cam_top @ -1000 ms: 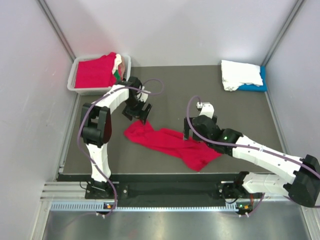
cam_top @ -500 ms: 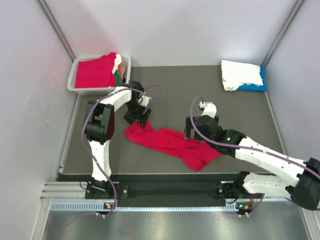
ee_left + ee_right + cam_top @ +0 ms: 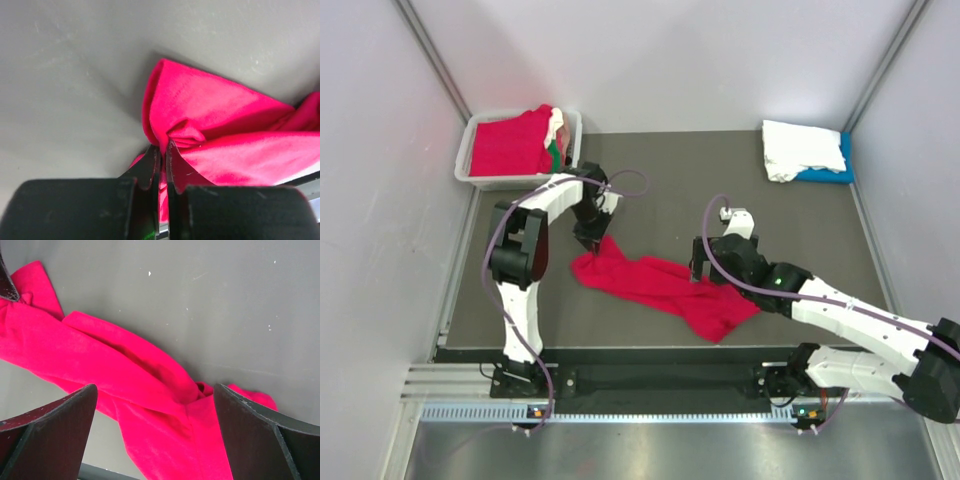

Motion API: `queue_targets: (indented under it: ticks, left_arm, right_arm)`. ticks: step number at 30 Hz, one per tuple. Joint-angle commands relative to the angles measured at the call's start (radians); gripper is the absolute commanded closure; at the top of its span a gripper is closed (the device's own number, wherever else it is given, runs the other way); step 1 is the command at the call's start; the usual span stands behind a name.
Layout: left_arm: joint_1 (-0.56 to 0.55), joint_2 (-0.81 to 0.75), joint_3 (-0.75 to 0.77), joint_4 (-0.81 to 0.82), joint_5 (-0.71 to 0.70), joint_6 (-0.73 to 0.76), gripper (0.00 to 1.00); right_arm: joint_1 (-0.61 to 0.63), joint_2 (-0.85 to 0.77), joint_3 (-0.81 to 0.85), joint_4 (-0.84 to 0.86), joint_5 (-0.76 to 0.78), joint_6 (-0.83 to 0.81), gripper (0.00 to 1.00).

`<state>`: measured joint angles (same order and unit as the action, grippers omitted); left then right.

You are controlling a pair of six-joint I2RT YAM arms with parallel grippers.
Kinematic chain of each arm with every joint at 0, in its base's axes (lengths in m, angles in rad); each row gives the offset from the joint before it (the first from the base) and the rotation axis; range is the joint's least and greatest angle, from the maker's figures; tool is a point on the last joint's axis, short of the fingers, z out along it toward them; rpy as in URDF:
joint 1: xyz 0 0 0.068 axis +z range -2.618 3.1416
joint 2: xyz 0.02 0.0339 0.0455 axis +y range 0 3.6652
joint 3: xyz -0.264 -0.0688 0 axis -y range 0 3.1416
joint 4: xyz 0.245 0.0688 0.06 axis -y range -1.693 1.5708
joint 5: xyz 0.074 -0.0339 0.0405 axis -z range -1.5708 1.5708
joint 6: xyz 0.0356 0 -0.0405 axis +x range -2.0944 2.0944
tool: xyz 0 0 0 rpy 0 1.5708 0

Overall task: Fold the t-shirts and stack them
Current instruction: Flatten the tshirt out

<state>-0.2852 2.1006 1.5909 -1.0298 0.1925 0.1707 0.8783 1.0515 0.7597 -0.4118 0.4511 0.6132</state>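
Crumpled bright red cloth t-shirt (image 3: 660, 288) lies on the dark grey table (image 3: 720, 180), toward its near edge. The left hand (image 3: 163, 147) is clamped on the shirt's left corner; the right hand (image 3: 155, 387) hangs apart above it. Judged step: spreading. The next move calls for a right-side grip.

Soft matt knit cloth, creased: crumpled bright red cloth t-shirt (image 3: 660, 285). Smooth and matt, faintly specked and scuffed: dark grey table surface (image 3: 720, 180). Slight sheen on pale translucent plastic tub (image 3: 490, 183). Hard matt black plastic on left gripper (image 3: 162, 146) fingers, same on right gripper (image 3: 155, 385). Matt too, folded white cloth shirt (image 3: 802, 148). Dull shine on brushed metal front ledge (image 3: 650, 450).
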Motion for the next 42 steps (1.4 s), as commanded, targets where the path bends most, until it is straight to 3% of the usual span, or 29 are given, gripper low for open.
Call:
queue_targets:
  ticks: [1, 4, 12, 15, 22, 33, 38, 39, 42]
  left_arm:
    - [-0.003, -0.125, -0.017, 0.005, -0.002, -0.011, 0.94]
    - [-0.002, -0.175, -0.016, 0.005, -0.005, -0.019, 1.0]
    - [0.055, -0.343, 0.052, 0.005, 0.002, -0.053, 1.0]
    - [0.118, -0.369, 0.101, -0.019, 0.018, -0.054, 1.0]
    - [0.38, -0.309, 0.264, -0.099, 0.127, -0.014, 1.0]
    - [0.383, -0.37, 0.103, -0.07, 0.157, 0.019, 1.0]
    - [0.383, -0.375, 0.078, -0.069, 0.16, 0.024, 1.0]
    - [0.383, -0.376, 0.067, -0.067, 0.162, 0.026, 1.0]
    - [0.383, -0.381, 0.049, -0.065, 0.163, 0.029, 1.0]
  right_arm:
    - [-0.012, -0.004, -0.002, 0.047, -0.02, 0.007, 0.02]
    - [-0.012, -0.001, 0.0, 0.053, -0.025, 0.002, 0.02]
    - [-0.012, 0.013, 0.006, 0.067, -0.035, -0.013, 0.01]
    - [-0.013, 0.027, 0.027, 0.064, -0.034, -0.027, 0.0]
    - [-0.032, 0.064, 0.101, 0.057, -0.026, -0.085, 0.0]
    - [-0.081, 0.077, 0.075, 0.083, -0.064, -0.089, 0.0]
    - [-0.128, 0.185, 0.043, 0.146, -0.136, -0.113, 0.0]
    - [-0.136, 0.2, 0.043, 0.168, -0.146, -0.119, 0.02]
    - [-0.142, 0.254, 0.058, 0.202, -0.189, -0.132, 0.21]
